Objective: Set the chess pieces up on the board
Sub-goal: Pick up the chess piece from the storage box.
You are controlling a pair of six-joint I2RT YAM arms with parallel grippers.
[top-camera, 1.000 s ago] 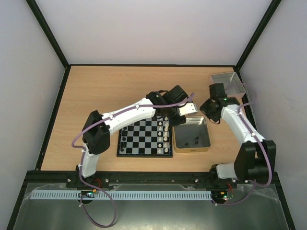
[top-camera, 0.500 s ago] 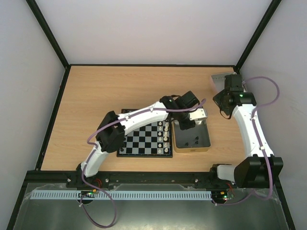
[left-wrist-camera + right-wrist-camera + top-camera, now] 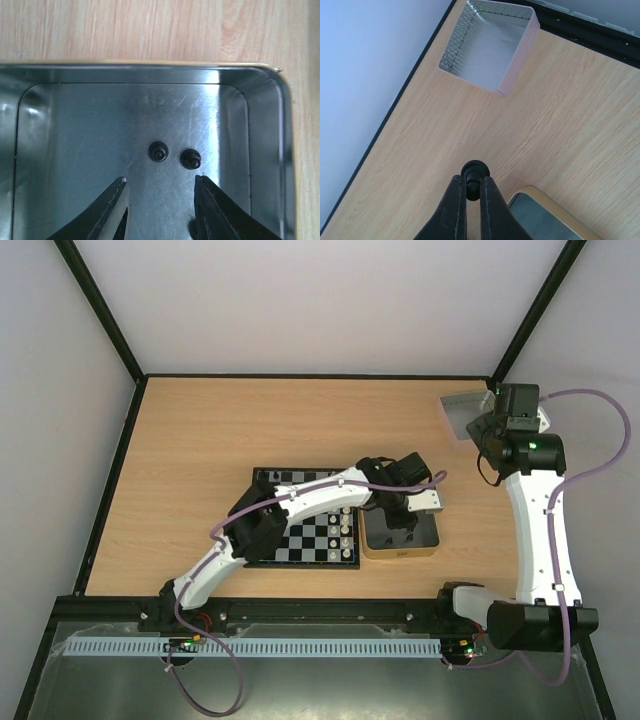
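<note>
The board point(image 3: 305, 543) lies at the table's middle, with white chess pieces point(image 3: 346, 524) along its right side; my left arm hides much of it. My left gripper point(image 3: 160, 181) is open and empty, low inside the gold-rimmed tin point(image 3: 150, 72), just short of two black pieces point(image 3: 158, 151) point(image 3: 191, 159) standing on the tin floor. A third dark piece point(image 3: 192, 227) shows by the right finger. My right gripper point(image 3: 473, 186) is shut on a small black piece point(image 3: 474, 172) and holds it above bare table between the tin and the tray.
The tin point(image 3: 428, 543) sits right against the board's right edge. A pink-sided metal tray point(image 3: 487, 42) stands at the back right corner point(image 3: 462, 415), near the black table rim. My left arm point(image 3: 300, 502) stretches across the board.
My left gripper has moved right, from over the board's right side to inside the tin. My right arm has swung back and to the right, toward the tray.
</note>
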